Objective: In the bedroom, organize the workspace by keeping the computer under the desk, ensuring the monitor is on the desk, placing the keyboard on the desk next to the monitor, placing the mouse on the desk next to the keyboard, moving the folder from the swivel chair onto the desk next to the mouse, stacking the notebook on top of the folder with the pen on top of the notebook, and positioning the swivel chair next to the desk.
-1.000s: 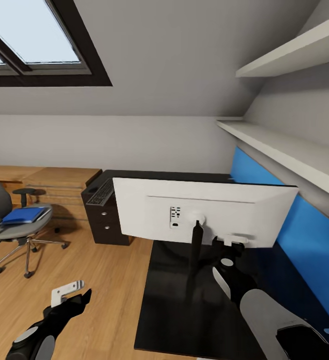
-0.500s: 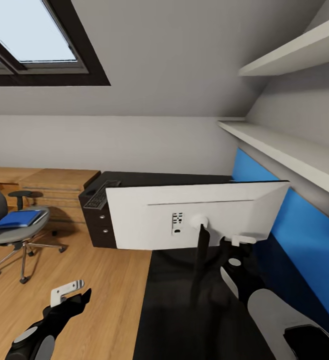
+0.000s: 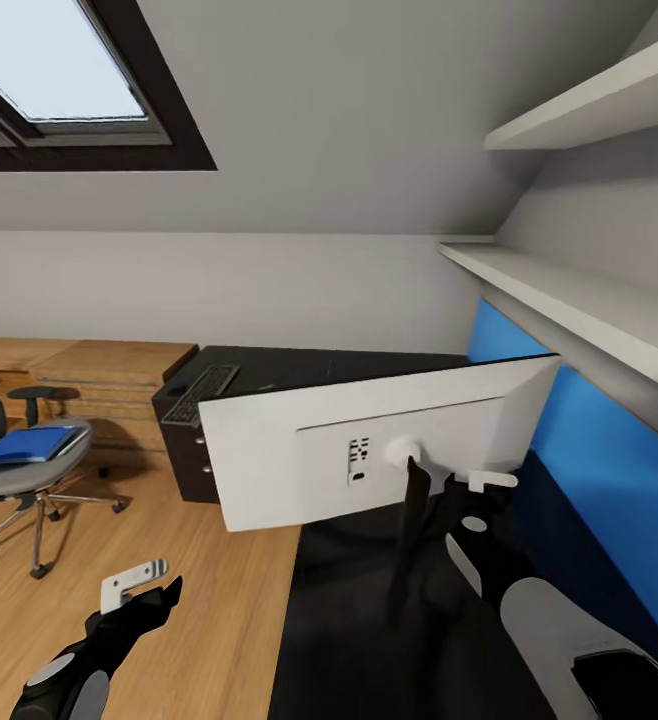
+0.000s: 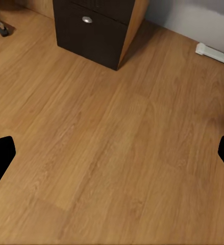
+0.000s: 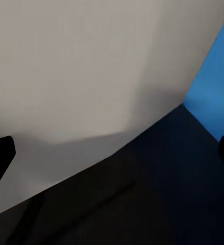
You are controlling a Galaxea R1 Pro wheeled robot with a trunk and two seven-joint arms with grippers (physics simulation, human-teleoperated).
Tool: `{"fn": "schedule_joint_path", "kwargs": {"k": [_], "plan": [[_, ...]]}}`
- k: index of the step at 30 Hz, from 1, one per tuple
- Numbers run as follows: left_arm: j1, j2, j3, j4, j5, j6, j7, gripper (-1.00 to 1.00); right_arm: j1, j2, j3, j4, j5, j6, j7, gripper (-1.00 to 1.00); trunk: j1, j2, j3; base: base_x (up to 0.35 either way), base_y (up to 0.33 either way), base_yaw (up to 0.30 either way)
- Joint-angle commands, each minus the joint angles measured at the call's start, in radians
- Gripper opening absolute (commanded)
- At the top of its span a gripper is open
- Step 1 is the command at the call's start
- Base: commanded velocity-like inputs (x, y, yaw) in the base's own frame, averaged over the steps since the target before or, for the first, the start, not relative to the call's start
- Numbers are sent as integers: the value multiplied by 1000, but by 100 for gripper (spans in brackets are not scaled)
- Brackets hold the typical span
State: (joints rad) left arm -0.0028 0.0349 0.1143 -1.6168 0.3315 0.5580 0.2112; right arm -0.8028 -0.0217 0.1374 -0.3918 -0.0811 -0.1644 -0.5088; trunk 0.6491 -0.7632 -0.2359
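Observation:
The monitor [image 3: 299, 450] stands on the black desk [image 3: 359, 630] with its white back toward me, tilted so its left end hangs lower. My right gripper [image 3: 474, 490] is just to the right of the thin black neck; in the right wrist view the right gripper [image 5: 112, 153] is open, its fingers wide apart, facing the monitor's white back [image 5: 91, 76]. The keyboard [image 3: 201, 392] lies on the desk's far end over the drawer unit [image 4: 96, 28]. The blue folder [image 3: 29, 445] rests on the swivel chair [image 3: 14, 480] at the left. My left gripper [image 3: 139, 590] hangs open over the wood floor [image 4: 112, 132].
Low light-wood cabinets [image 3: 109, 365] line the far wall behind the chair. White shelves [image 3: 569, 300] and a blue panel [image 3: 609, 470] run along the right wall above the desk. A skylight [image 3: 59, 90] is at the upper left.
The monitor has tipped further, its left end dropping and its right end rising. The whole view has shifted, so the chair now sits further left in the picture. The left arm looks unchanged.

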Motion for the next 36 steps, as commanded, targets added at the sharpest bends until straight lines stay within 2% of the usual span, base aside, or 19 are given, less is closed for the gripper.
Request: {"fn": "schedule_joint_path", "kwargs": {"k": [1,29,30,33,34,35,36], "plan": [[0,0,-1,-2,11,4,8,100,-1,-1,8,1,-8,-4,-4,100,0,-1,-1,73,0,0],[0,2,6,6,9,2,9,100,-1,-14,8,1,-6,-5,-7,100,0,-1,-1,113,0,0],[0,1,54,6,9,2,11,100,-1,-17,8,1,-6,-4,-7,100,0,-1,-1,35,0,0],[0,1,77,6,9,3,13,100,-1,-19,8,1,-6,-4,-7,100,0,-1,-1,9,2,0],[0,2,90,6,10,3,14,100,-1,-20,8,1,-6,-4,-7,100,0,-1,-1,-92,40,0],[0,1,122,6,11,3,14,100,-1,-22,8,0,-6,-4,-8,100,0,-1,-1,-236,113,0],[0,1,128,6,11,3,14,100,-1,-22,8,0,-6,-4,-8,100,0,-1,-1,-250,121,0]]}}
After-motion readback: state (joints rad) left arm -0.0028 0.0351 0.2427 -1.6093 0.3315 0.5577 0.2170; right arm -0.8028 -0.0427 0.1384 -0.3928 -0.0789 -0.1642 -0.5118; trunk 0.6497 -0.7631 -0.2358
